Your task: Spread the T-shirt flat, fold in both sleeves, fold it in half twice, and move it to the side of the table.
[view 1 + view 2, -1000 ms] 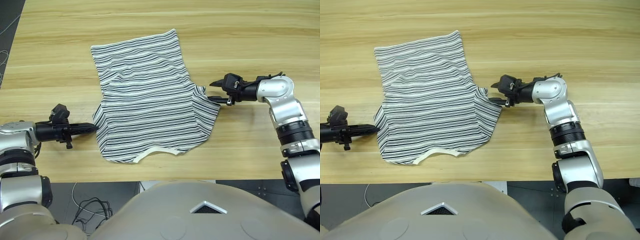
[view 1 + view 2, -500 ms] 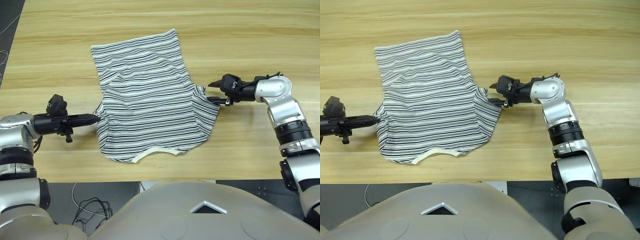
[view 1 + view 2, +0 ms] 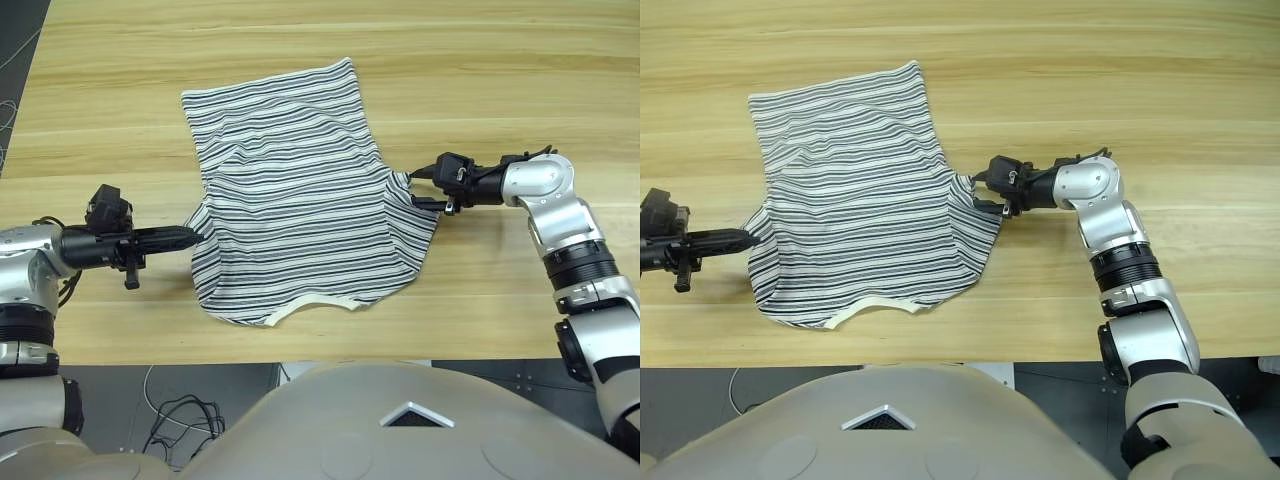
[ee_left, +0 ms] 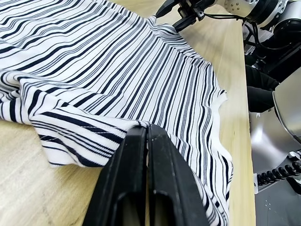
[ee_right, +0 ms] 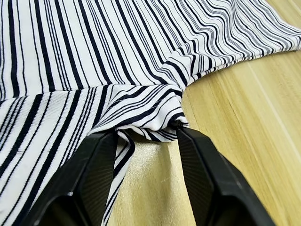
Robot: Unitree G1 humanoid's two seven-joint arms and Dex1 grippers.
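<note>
Counter [image 3: 480,60] with striped T-shirt [image 3: 300,200] lying rumpled at its middle, collar at the near edge.
Left gripper [image 3: 188,236]: jaws pressed together on the shirt's left edge. Right gripper [image 3: 418,188]: jaws spread around the bunched right sleeve.

T-shirt [image 3: 295,195]: black-and-white stripes | lay spread but rumpled on the wooden table | both sleeves bunched | collar toward the near edge

The left gripper [image 3: 192,236] tips are visible at the T-shirt's left edge.
</note>
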